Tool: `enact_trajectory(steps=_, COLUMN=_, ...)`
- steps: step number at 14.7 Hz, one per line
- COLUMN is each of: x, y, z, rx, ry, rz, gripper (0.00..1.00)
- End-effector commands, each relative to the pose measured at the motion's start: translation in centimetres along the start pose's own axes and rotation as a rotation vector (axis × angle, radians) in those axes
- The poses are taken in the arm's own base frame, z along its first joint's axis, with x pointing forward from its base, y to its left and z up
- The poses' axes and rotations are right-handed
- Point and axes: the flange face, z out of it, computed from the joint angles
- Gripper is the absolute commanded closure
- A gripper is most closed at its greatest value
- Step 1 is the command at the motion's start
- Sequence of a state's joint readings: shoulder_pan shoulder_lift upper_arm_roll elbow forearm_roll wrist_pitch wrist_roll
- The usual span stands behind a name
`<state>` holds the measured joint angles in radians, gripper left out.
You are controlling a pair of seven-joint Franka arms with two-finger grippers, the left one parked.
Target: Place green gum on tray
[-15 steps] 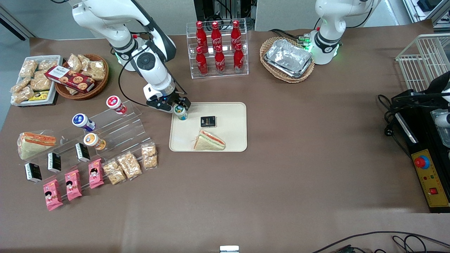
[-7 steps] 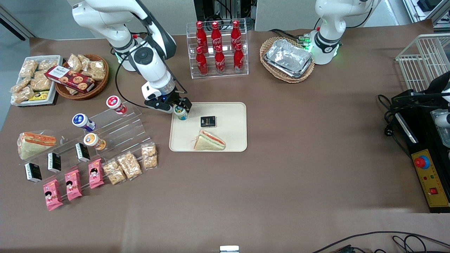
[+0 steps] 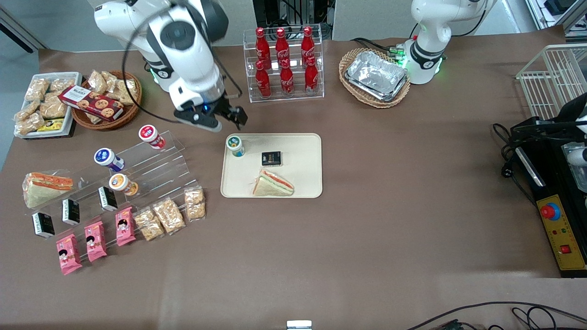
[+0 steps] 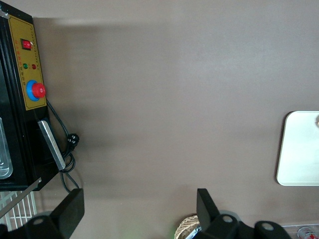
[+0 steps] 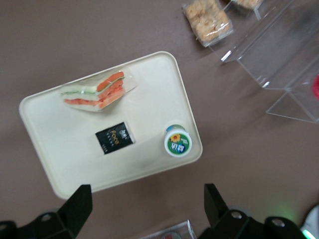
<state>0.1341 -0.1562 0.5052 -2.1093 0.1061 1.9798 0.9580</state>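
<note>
Gripper [image 3: 228, 118] of our right arm hangs upper left of centre in the front view, fingers spread, holding nothing. Below it we see the small green-lidded white gum bottle [image 3: 235, 145] upright on the cream-beige rectangular tray [image 3: 302, 178], in its corner.

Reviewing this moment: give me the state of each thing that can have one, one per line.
green gum: upright on the tray, lid on, released.
tray: flat on the table, holding gum, sandwich and a black packet.
gripper: open, empty, raised above the table, nearer to the front camera than the tray.
sandwich: wrapped, lying on the tray.
black packet: lying flat on the tray.
</note>
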Motion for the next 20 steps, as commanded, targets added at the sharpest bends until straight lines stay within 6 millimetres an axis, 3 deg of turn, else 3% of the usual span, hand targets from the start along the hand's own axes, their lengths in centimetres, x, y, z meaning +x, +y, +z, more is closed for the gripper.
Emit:
enact_trajectory(steps=1, x=0.3, y=-0.7, z=-7.6, rx=-0.019, ry=-0.05, rz=-0.067, gripper=0.0)
enact_trajectory(steps=2, x=0.6, y=-0.2, z=-9.5, rx=-0.019, ry=-0.045, rz=-0.121, gripper=0.0)
enact_trajectory(steps=4, x=3.7, y=2.8, z=-12.2, rx=-0.018, ry=-0.017, rz=-0.24, gripper=0.0)
enact_trajectory(steps=8, x=11.8, y=10.6, z=-14.8, rx=0.039, ry=0.015, rz=-0.386, gripper=0.0)
enact_trajectory(steps=12, x=19.0, y=16.6, z=-15.9, rx=0.078, ry=0.027, rz=-0.287, gripper=0.0)
enact_trajectory(steps=16, x=22.2, y=21.0, z=-16.6, rx=0.074, ry=0.048, rz=-0.244, gripper=0.0)
enact_trajectory(steps=18, x=23.7, y=24.6, z=-16.6, rx=0.058, ry=0.051, rz=-0.278, gripper=0.0)
enact_trajectory(steps=20, x=23.7, y=25.7, z=-16.0, rx=0.048, ry=0.006, rz=-0.278, gripper=0.0)
